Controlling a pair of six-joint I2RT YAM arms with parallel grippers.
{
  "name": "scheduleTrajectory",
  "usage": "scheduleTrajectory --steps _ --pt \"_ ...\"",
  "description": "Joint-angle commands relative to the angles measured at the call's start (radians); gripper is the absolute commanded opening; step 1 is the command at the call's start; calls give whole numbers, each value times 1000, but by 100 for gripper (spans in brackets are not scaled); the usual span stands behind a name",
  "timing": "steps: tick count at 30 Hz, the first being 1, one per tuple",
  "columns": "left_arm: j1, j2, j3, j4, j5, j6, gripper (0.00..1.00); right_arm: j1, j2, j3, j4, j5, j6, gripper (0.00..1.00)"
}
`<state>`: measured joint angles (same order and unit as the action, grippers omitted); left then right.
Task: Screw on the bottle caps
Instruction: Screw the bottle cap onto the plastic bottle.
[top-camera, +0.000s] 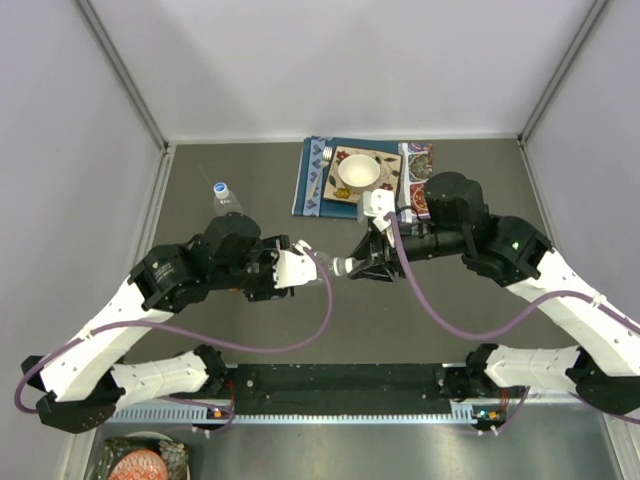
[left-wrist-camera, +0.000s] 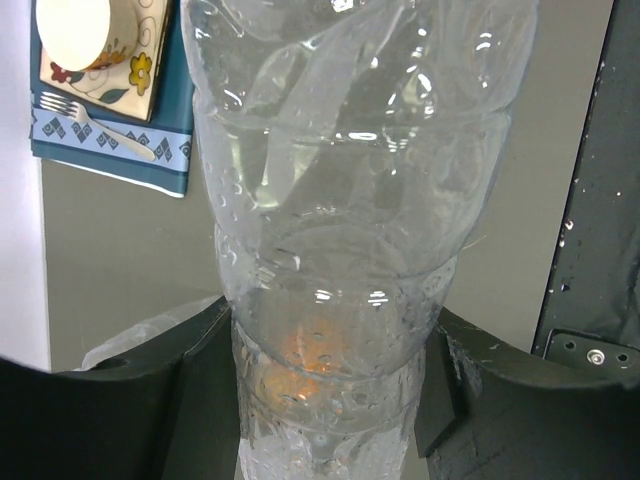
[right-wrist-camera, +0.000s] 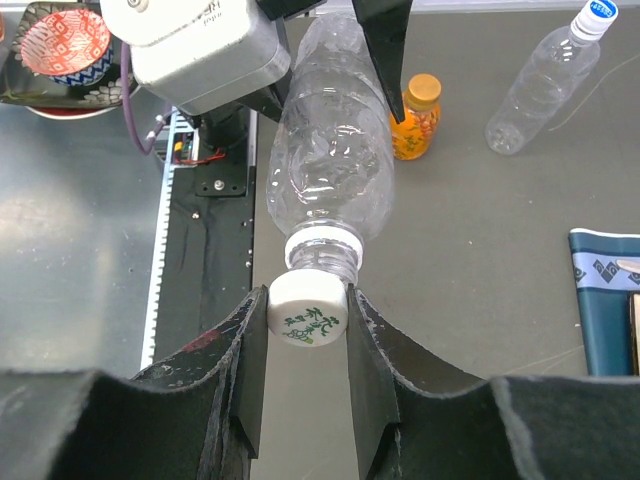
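Grey table (top-camera: 260, 175), white walls on three sides. At far left a clear capped bottle (top-camera: 222, 195) stands upright on the table. Left gripper (left-wrist-camera: 330, 390) is clamped on the body of the open bottle (right-wrist-camera: 330, 160), held tilted above the table, neck pointing right. Beyond it in the right wrist view stands the orange bottle (right-wrist-camera: 417, 120), orange cap fitted. White cap (right-wrist-camera: 307, 309) with green print meets the open bottle's mouth; thread engagement cannot be told. Right gripper (right-wrist-camera: 305, 322) pinches this cap by its sides. Far centre-right: blue mat (top-camera: 305, 185) carrying a plate and bowl (top-camera: 358, 172).
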<state>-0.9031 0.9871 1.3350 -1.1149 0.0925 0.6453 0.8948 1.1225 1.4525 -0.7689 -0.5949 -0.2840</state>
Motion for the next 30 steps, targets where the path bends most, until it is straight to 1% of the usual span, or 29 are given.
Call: scheduleTrajectory --steps 1,9,17,23,30 --pt "-2 7 58 35 24 -18 59 6 5 2 60 3 11 11" --pt "-2 18 78 24 41 -21 59 6 8 -3 105 24 23 10" --pt "-2 22 90 24 39 -15 59 6 26 -21 105 -45 40 10" --pt "-3 35 108 23 47 -12 59 6 51 -18 62 -97 35 11" --pt "-2 53 142 35 18 -12 58 29 63 -14 65 -89 32 11"
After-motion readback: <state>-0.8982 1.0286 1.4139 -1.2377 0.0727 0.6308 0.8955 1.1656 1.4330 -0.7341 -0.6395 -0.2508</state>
